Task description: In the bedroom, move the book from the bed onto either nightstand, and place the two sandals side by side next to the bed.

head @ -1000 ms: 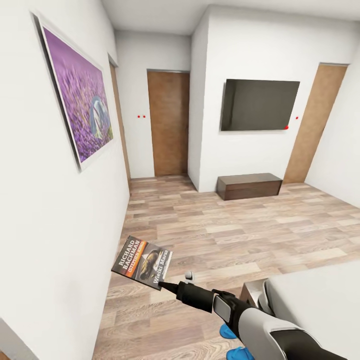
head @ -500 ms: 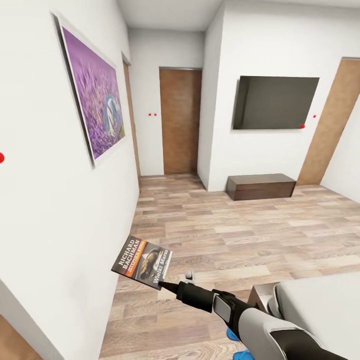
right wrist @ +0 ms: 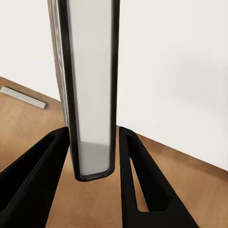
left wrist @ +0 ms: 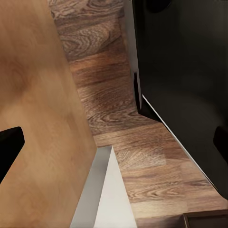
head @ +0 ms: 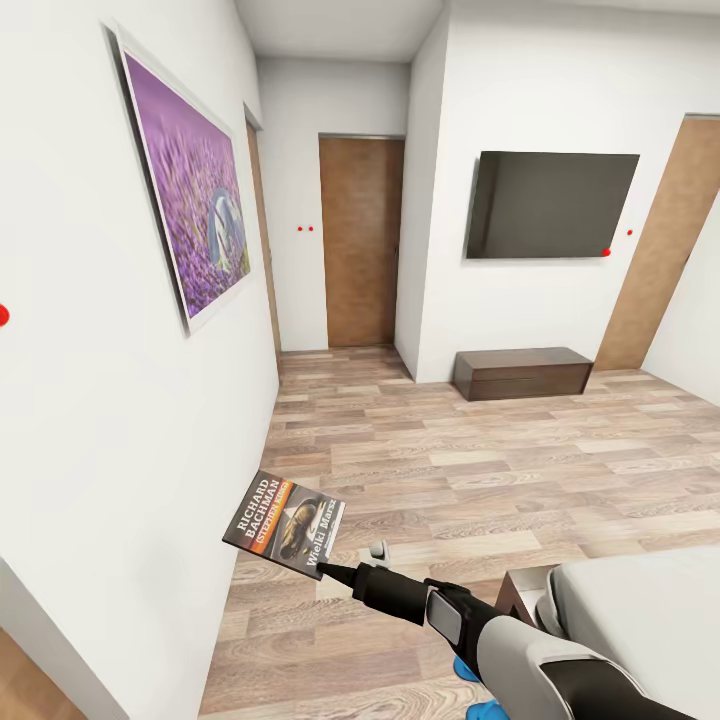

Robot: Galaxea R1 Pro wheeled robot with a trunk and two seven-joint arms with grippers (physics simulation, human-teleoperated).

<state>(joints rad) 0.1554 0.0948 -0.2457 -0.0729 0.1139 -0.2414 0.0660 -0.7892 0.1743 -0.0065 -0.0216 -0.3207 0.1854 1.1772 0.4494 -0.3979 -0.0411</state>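
Above plank floor, end effector (right wrist: 92,156) pinching thin book (head: 284,523)

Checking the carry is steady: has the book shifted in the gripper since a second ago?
No. The book sits unchanged at the right gripper; only the camera turned, sliding the TV rightward.

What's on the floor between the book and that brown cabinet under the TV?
Nothing: in the head view only bare wood floor stretches from the book, held in the right gripper, to the cabinet.
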